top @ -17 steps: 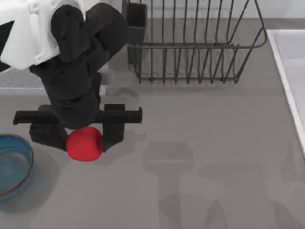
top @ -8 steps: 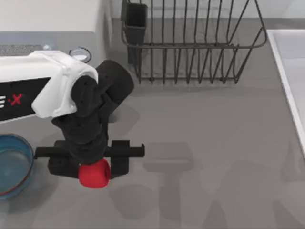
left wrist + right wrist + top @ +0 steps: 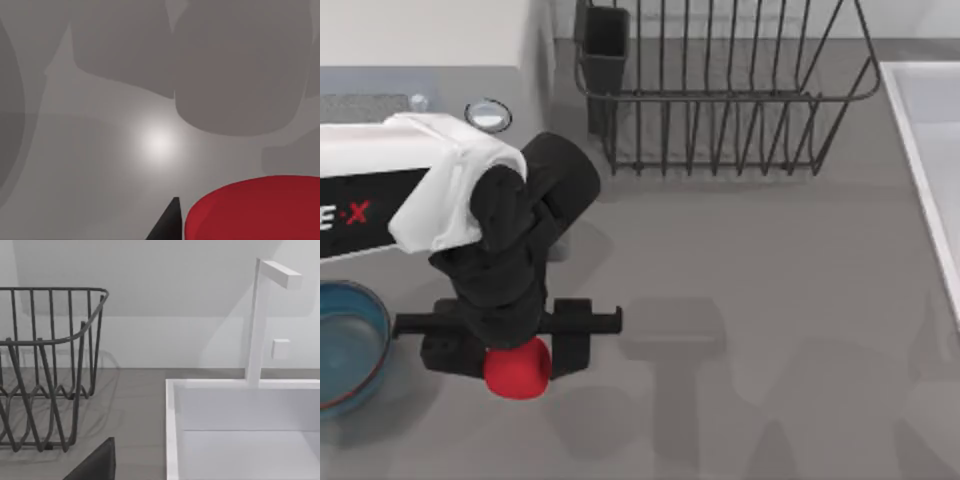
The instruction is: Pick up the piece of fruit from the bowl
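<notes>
left pincer [image 3: 518,352]: clenched on the small round smooth red fruit [image 3: 518,368], up over the grey desk [image 3: 750,260] | shallow round blue bowl [image 3: 345,345]: off to the pincer's side, empty | task: fruit is out, looks nearly done | right arm: parked
</notes>
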### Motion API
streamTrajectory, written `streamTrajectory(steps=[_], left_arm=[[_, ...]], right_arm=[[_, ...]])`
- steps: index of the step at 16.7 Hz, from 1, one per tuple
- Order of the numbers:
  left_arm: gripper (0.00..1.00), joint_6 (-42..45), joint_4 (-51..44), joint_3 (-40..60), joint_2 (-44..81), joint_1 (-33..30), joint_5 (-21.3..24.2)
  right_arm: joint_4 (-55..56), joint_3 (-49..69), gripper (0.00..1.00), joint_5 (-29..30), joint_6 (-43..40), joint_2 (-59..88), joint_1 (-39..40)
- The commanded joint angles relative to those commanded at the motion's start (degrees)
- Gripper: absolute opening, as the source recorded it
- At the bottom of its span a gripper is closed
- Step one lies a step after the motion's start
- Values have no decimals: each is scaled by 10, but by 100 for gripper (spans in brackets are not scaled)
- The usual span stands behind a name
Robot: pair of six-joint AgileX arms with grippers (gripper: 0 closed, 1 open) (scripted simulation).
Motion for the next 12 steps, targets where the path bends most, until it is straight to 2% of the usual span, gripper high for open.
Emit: streamTrajectory(steps=[10,12], left_arm=[[98,0,0,0,0,0,0],[100,0,0,0,0,0,0]], right_arm=[[0,0,100,0,0,0,0],[0,0,100,0,0,0,0]])
